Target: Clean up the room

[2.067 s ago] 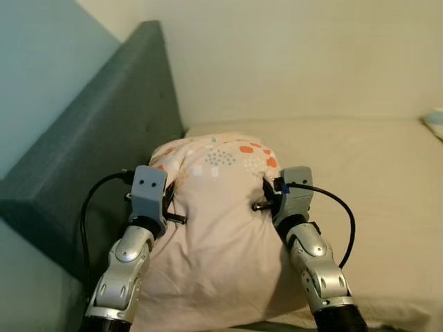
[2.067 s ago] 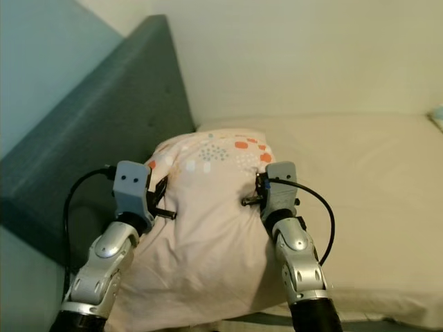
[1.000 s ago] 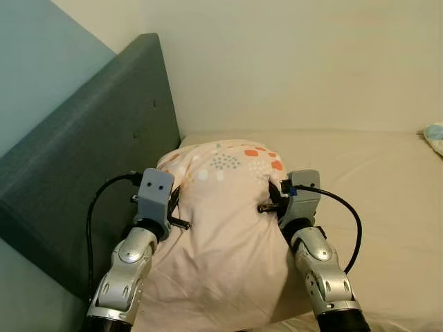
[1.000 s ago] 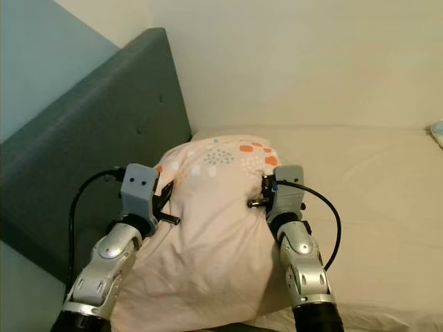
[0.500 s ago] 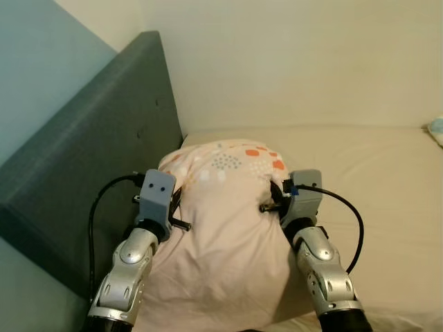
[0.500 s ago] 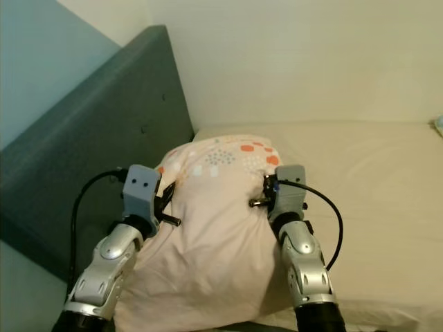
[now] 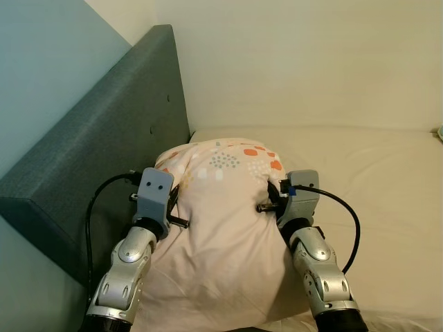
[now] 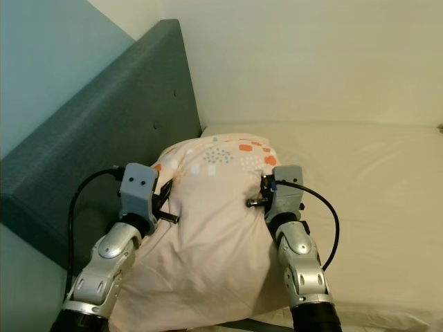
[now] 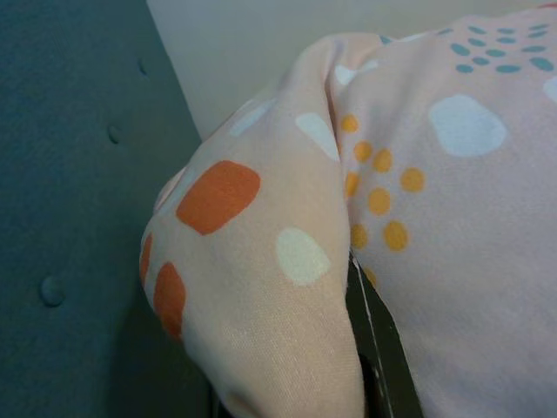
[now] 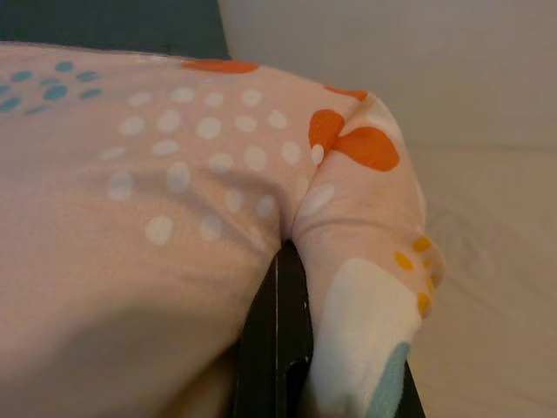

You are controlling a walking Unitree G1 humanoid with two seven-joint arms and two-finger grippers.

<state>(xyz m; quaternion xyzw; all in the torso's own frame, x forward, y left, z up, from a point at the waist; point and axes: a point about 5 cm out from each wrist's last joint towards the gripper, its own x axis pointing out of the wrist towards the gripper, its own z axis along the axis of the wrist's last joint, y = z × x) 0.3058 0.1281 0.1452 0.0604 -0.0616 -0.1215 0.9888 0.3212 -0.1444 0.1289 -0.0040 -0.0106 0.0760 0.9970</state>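
Observation:
A pale pink pillow (image 7: 221,221) with orange, white and teal spots is held up between my two arms, over the bed's head end. My left gripper (image 7: 172,200) is shut on the pillow's left edge, next to the grey headboard (image 7: 104,138). My right gripper (image 7: 271,197) is shut on the pillow's right edge. In the left wrist view a fold of pillow fabric (image 9: 278,287) covers a black finger (image 9: 383,366). The right wrist view has fabric (image 10: 365,261) bunched over the black fingers (image 10: 283,348).
A cream mattress (image 7: 374,180) stretches to the right under the pillow. The padded grey headboard runs along the left, with a teal wall (image 7: 41,62) behind it and a cream wall (image 7: 297,55) ahead.
The camera has shifted a little to the left. The pillow stays gripped on both sides in the same pose between my arms.

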